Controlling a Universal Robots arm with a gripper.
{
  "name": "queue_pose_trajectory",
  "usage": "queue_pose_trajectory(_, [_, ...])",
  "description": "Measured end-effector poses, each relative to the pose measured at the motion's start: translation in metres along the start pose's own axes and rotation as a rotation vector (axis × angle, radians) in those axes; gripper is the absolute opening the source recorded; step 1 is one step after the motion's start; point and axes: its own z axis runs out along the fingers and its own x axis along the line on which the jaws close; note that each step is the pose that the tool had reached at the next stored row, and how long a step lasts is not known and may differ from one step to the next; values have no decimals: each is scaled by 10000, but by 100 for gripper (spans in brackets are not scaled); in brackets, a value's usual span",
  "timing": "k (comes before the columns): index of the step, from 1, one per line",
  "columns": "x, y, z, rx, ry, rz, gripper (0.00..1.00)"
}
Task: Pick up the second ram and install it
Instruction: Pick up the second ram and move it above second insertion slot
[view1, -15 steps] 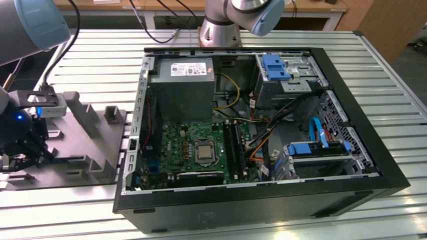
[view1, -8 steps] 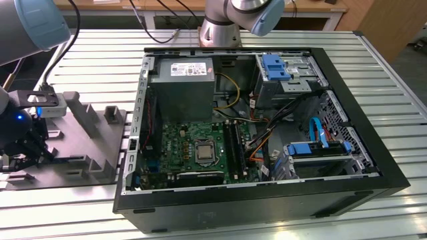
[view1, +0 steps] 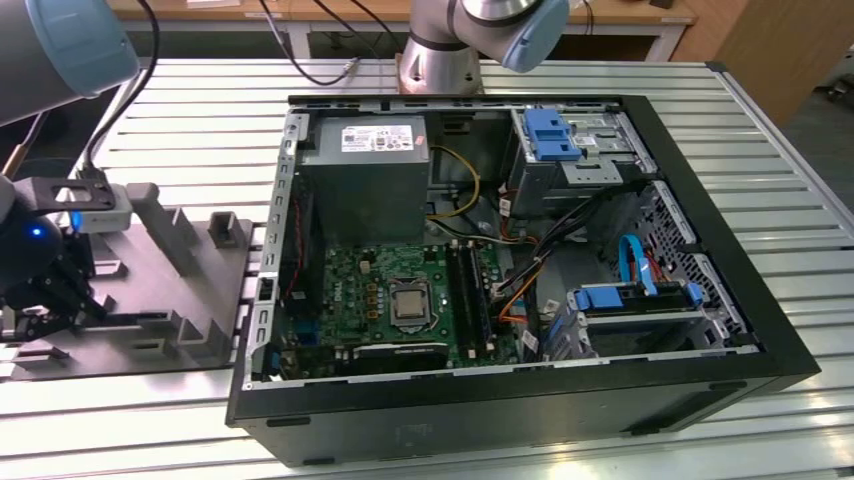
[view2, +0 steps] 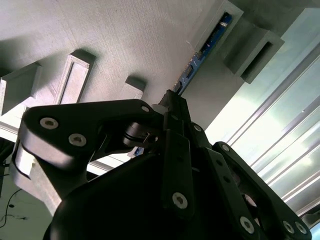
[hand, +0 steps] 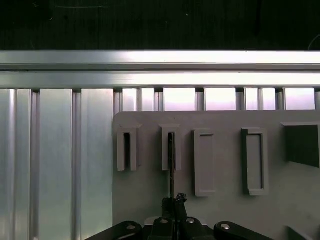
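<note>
The second ram (view2: 205, 47) is a thin blue board standing on edge in a slot of the grey fixture tray (view2: 125, 40). My gripper (view2: 170, 102) is shut on its near end. In the first wrist view the ram (hand: 171, 170) shows edge-on as a dark line, running from a tray (hand: 225, 210) slot to the gripper (hand: 174, 201). At the exterior view's left, the gripper (view1: 40, 305) sits low over the tray (view1: 174, 290), well apart from the open computer case.
The open black computer case (view1: 534, 400) lies at centre and right, with the green motherboard (view1: 387, 280) and its memory slots (view1: 467, 290) beside the silver socket. A grey power supply (view1: 363, 165), cables and blue drive brackets fill the rest. The table is ribbed aluminium (view1: 200, 120).
</note>
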Motion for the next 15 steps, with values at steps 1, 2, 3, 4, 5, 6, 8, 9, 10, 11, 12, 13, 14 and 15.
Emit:
queue_pose_trajectory(1, [0, 0, -1, 1, -1, 0, 11])
queue_pose_trajectory(2, [0, 0, -1, 2, -1, -1, 11])
queue_pose_trajectory(3, [0, 0, -1, 2, -1, -1, 11])
queue_pose_trajectory(4, [0, 0, -2, 1, -1, -2, 11])
queue_pose_trajectory(5, [0, 0, -2, 0, 0, -7, 11])
queue_pose_trajectory(6, [0, 0, -3, -1, 1, -38, 11])
queue_pose_trajectory(8, [0, 0, -3, -3, 2, -54, 11])
queue_pose_trajectory(9, [0, 0, -3, -2, 1, -56, 11])
queue_pose_trajectory(10, [0, 0, -8, -4, 3, -56, 11])
queue_pose_trajectory(11, [0, 1, -22, -7, 4, -56, 11])
queue_pose_trajectory(12, [-1, 1, -39, -4, 1, -56, 11])
queue_pose_trajectory(13, [-2, 1, -58, -2, -1, -56, 11])
queue_pose_trajectory(14, [-2, 1, -78, -2, -1, -56, 11])
queue_pose_trajectory(15, [-3, 2, -103, -2, -1, -56, 11])
